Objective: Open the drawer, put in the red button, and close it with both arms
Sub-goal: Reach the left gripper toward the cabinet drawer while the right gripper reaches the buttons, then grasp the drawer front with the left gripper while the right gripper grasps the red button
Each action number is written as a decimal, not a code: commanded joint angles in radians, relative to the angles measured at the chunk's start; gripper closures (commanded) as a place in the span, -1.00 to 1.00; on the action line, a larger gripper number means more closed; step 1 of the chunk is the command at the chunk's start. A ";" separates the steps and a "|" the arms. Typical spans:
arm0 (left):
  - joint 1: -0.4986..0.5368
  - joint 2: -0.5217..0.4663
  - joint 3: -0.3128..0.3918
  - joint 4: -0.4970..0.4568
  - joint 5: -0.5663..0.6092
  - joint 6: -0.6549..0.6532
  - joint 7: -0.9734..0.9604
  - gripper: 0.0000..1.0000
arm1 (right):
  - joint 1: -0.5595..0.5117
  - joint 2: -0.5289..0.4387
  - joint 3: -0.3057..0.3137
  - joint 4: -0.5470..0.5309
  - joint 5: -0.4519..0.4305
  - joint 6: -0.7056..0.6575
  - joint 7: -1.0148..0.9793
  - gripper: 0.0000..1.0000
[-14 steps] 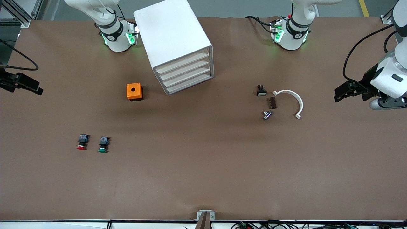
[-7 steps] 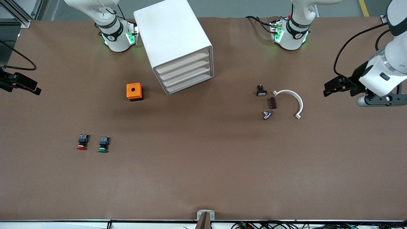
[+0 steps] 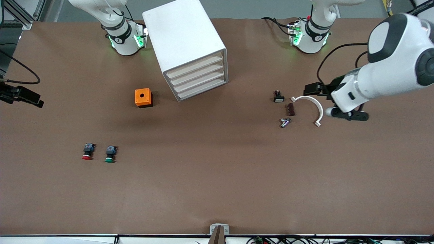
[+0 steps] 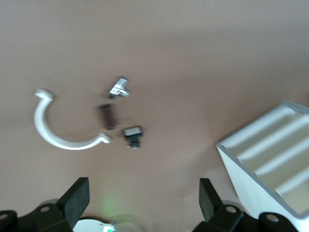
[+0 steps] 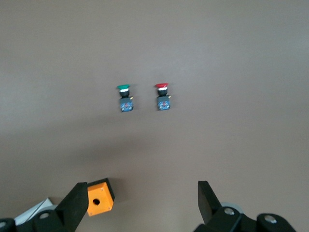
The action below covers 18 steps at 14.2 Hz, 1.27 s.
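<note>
The red button [image 3: 87, 151] lies on the brown table toward the right arm's end, beside a matching green-capped switch [image 3: 110, 154]. It also shows in the right wrist view [image 5: 163, 98]. The white drawer cabinet [image 3: 184, 44] stands between the arm bases with all its drawers [image 3: 198, 78] shut; it also shows in the left wrist view [image 4: 270, 169]. My left gripper [image 3: 308, 89] is open and empty over the table beside a white arc [image 3: 313, 105]; its own view [image 4: 142, 200] shows the jaws wide apart. My right gripper [image 3: 34, 98] is open and empty over the table's edge; its own view [image 5: 140, 203] shows the same.
An orange box with a hole [image 3: 143, 97] sits beside the cabinet, nearer the camera. A black switch part [image 3: 278, 96], a brown block [image 3: 290, 109] and a metal piece [image 3: 284, 122] lie next to the white arc.
The left arm has swung in from its end of the table, carrying its gripper over to the white arc. The right gripper has barely moved. Nothing on the table has moved.
</note>
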 commanded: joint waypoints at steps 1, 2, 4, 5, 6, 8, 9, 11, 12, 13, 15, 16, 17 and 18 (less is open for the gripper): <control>0.006 0.067 -0.055 0.002 -0.079 0.001 0.106 -1.00 | -0.041 0.042 0.016 0.004 -0.014 0.025 -0.014 -1.00; 0.005 0.092 -0.065 0.001 -0.112 0.007 0.133 -1.00 | -0.036 0.075 0.016 0.002 -0.016 0.020 -0.009 -1.00; 0.005 0.105 -0.088 -0.040 -0.210 0.059 0.192 -1.00 | -0.041 0.138 0.017 -0.008 -0.014 0.031 -0.017 -1.00; 0.003 0.108 -0.101 -0.074 -0.249 0.101 0.249 -1.00 | -0.041 0.164 0.017 -0.013 -0.014 0.038 -0.017 -1.00; 0.000 0.121 -0.118 -0.100 -0.286 0.141 0.318 -1.00 | -0.039 0.178 0.017 -0.028 -0.014 0.063 -0.017 -1.00; 0.005 0.186 -0.143 -0.110 -0.368 0.152 0.412 -1.00 | -0.039 0.180 0.017 -0.097 -0.014 0.132 -0.018 -1.00; 0.002 0.213 -0.147 -0.113 -0.402 0.156 0.448 -1.00 | -0.041 0.180 0.017 -0.140 -0.014 0.181 -0.018 -1.00; 0.006 0.267 -0.154 -0.156 -0.529 0.194 0.569 -1.00 | -0.051 0.180 0.017 -0.227 -0.014 0.285 -0.037 -1.00; 0.002 0.288 -0.154 -0.177 -0.609 0.195 0.631 -1.00 | -0.053 0.182 0.017 -0.276 -0.014 0.348 -0.038 -1.00; -0.004 0.311 -0.154 -0.202 -0.670 0.198 0.688 -1.00 | -0.053 0.186 0.017 -0.318 -0.014 0.414 -0.041 -1.00; -0.023 0.357 -0.155 -0.220 -0.741 0.199 0.749 -1.00 | -0.054 0.224 0.017 -0.346 -0.013 0.494 -0.066 -1.00; -0.029 0.377 -0.157 -0.225 -0.776 0.199 0.771 -1.00 | -0.056 0.249 0.017 -0.346 -0.013 0.515 -0.066 -1.00; -0.040 0.396 -0.170 -0.234 -0.813 0.199 0.785 -1.00 | -0.059 0.275 0.017 -0.346 -0.013 0.532 -0.067 -1.00; -0.050 0.417 -0.174 -0.237 -0.845 0.199 0.785 -1.00 | -0.065 0.295 0.017 -0.346 -0.013 0.548 -0.067 -1.00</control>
